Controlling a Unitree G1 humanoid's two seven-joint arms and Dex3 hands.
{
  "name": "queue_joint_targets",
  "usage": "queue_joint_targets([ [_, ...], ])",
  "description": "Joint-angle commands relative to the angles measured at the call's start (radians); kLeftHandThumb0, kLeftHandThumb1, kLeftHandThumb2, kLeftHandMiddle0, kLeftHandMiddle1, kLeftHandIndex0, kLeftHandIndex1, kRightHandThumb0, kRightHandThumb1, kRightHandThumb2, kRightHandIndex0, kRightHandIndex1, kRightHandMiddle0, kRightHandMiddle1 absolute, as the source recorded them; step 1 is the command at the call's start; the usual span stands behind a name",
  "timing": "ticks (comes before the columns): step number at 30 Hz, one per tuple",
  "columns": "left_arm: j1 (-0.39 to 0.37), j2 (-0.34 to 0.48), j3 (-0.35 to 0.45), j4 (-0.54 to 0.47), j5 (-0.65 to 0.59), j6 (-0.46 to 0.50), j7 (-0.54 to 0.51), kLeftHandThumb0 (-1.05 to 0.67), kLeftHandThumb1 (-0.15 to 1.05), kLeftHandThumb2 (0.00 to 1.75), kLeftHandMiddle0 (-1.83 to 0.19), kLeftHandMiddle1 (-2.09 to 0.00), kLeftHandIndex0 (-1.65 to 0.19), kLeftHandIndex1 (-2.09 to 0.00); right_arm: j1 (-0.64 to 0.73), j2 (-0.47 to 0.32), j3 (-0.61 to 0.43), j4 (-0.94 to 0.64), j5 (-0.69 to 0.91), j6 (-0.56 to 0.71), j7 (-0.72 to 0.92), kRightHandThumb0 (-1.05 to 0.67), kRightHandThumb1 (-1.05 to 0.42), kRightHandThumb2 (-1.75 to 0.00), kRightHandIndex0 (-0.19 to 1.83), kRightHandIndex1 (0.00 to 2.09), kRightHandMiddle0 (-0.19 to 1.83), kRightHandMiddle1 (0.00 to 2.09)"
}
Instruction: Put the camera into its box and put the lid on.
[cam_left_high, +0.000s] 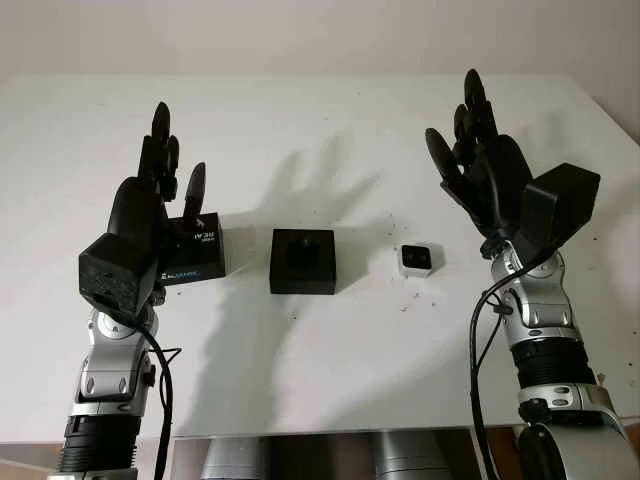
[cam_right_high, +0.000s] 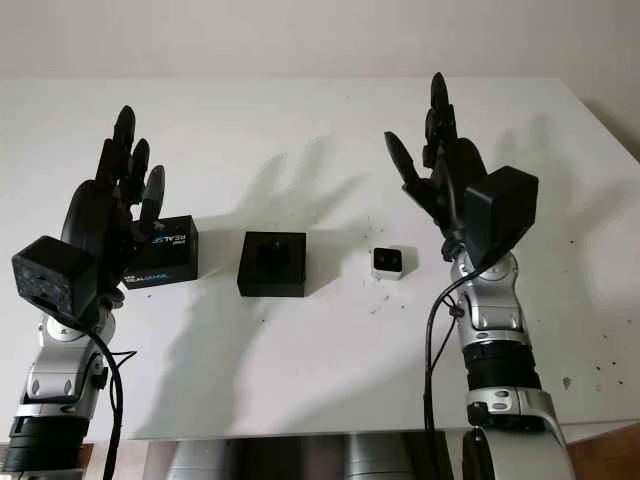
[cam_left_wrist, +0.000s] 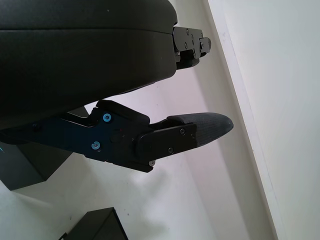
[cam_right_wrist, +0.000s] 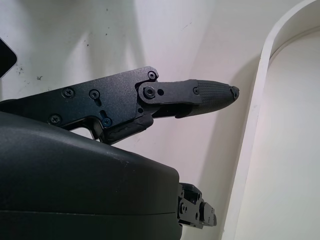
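**Hands raised, camera waiting beside its open box**

I stand at the white table (cam_left_high: 330, 390) with both hands lifted above it, palms toward the work and holding nothing. My left hand (cam_left_high: 160, 180) hangs open over the near left part of the table, just in front of the lid (cam_right_high: 165, 252), a black carton piece with blue lettering that lies flat, partly hidden behind my wrist in the left eye view. My right hand (cam_left_high: 480, 150) is open too, raised above the right part of the table, a little beyond and to the right of the camera (cam_left_high: 416, 260).

The camera, a small white cube with a dark lens face turned upward, sits on the bare tabletop, apart from everything else. Between it and the lid lies the box (cam_left_high: 303, 260), a black square tray with its opening up and a recess in its dark insert, which I judge is there to seat the camera.

The three pieces lie in a row across the middle, each well within reach: camera nearest my right hand, lid nearest my left. By my reading, nothing of the task is done yet; the right hand is better placed to fetch the camera, the left to bring the lid afterward.
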Motion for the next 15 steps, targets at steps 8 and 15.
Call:
queue_joint_targets([
  [8, 0.015, 0.006, -0.003, -0.034, 0.017, 0.006, 0.0, -0.61, 1.05, 0.57, 0.0, -0.06, 0.06, -0.06, 0.026, -0.025, -0.001, -0.04, -0.004, -0.003, 0.024, -0.73, -1.05, -0.26, -0.18, 0.03, -0.16, 0.06],
  [15, 0.011, -0.001, 0.003, -0.039, 0.014, 0.005, 0.005, -0.6, 1.05, 0.56, 0.0, -0.06, 0.07, -0.06, 0.031, -0.137, 0.023, -0.15, -0.048, 0.062, 0.129, -0.59, -0.98, -0.06, 0.14, 0.16, 0.14, 0.13],
])
